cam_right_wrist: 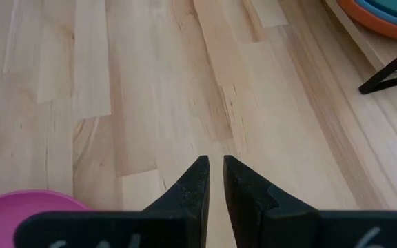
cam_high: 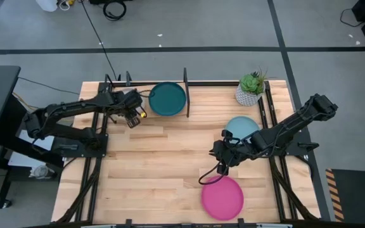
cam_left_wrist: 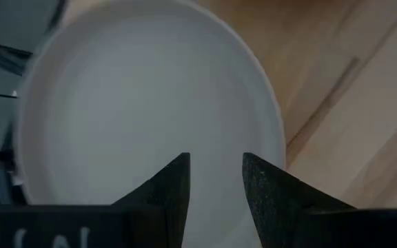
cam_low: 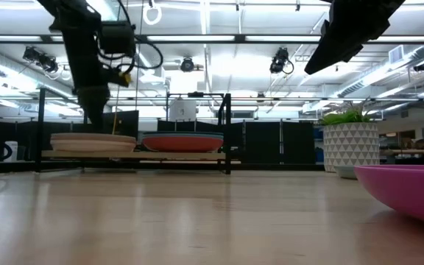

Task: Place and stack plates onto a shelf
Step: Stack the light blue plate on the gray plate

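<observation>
A: Planks of pale wood make up the counter, set on a grey floor marked with dark tape lines; beyond it the low view shows a long room under rows of ceiling strip lights.

B: And the shelf?

A: Along the counter's far edge. A teal plate tops the stack at its right end, with orange showing beneath it in the low view. At the left end sits a cream plate on another stack.

B: The arms?

A: The left gripper hovers just above that cream plate, jaws spread and empty. The right gripper hangs over bare wood right of the counter's centre, jaws nearly pressed together, pinching nothing.

B: Other plates?

A: A magenta plate lies near the near edge, right of centre. A pale blue plate lies by the right edge, partly under the right arm. A potted plant stands at the far right corner.
</observation>
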Controlling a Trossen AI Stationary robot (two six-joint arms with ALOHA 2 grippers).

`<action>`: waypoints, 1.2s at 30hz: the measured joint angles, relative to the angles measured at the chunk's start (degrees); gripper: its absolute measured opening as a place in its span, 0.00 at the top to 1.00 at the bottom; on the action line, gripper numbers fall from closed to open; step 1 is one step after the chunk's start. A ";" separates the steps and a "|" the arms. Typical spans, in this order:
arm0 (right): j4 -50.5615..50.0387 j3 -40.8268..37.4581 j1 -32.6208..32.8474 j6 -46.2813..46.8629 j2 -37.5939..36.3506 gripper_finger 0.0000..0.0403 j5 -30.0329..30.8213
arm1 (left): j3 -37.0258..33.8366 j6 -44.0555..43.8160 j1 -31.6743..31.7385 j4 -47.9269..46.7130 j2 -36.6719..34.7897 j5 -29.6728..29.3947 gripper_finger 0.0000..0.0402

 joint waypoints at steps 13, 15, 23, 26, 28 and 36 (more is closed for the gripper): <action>-1.40 0.00 -0.85 4.10 0.00 0.87 -3.24 | 3.98 6.39 -13.46 7.67 -1.80 14.14 0.65; -4.93 0.00 -1.26 6.39 0.00 0.87 -3.15 | 3.98 6.03 -15.50 8.19 -1.82 13.56 0.65; -19.66 -0.29 -6.60 15.23 4.10 0.85 -3.56 | 3.98 6.00 -19.38 8.23 -1.82 10.34 0.65; -22.59 -0.42 -9.51 14.96 8.70 0.80 -6.54 | 3.98 6.00 -19.83 7.94 -1.82 10.36 0.65; -24.88 -0.44 -11.42 14.75 11.30 0.75 -8.11 | 3.98 5.98 -20.03 7.93 -1.82 10.34 0.65; -30.28 -0.46 -16.45 13.06 11.62 0.58 -9.50 | 3.98 5.93 -20.02 6.60 -1.82 10.34 0.65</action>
